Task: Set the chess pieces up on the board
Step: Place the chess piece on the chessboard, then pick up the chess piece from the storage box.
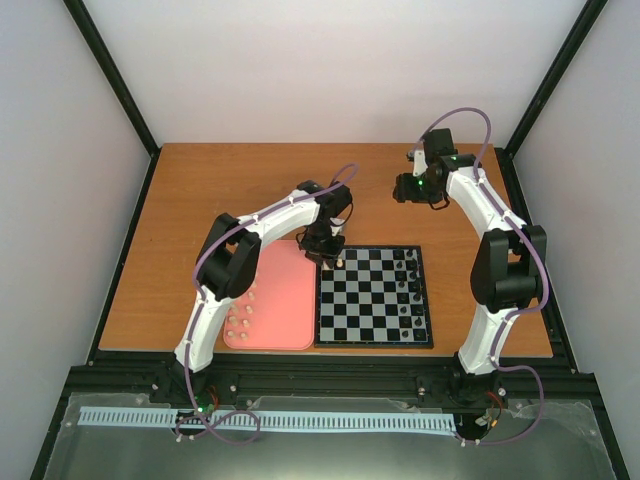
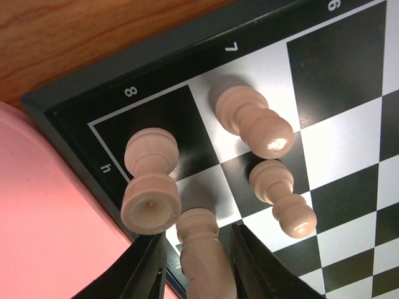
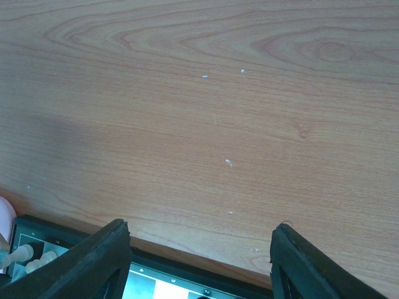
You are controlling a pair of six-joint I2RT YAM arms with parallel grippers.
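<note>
In the left half of the top view, the left arm bends over the pink tray (image 1: 285, 300) and points the left fingers (image 2: 144, 274) down at the upper left corner of the board (image 1: 372, 300). Only its wrist view shows them narrowly parted around one of the cream chess pieces (image 2: 202, 265), with a slim gap on its left and three more standing on the corner squares. At the upper right, the right arm folds back over the table (image 1: 230, 190). Its wrist view shows the right fingers (image 3: 103, 261) wide apart, with nothing between them.
</note>
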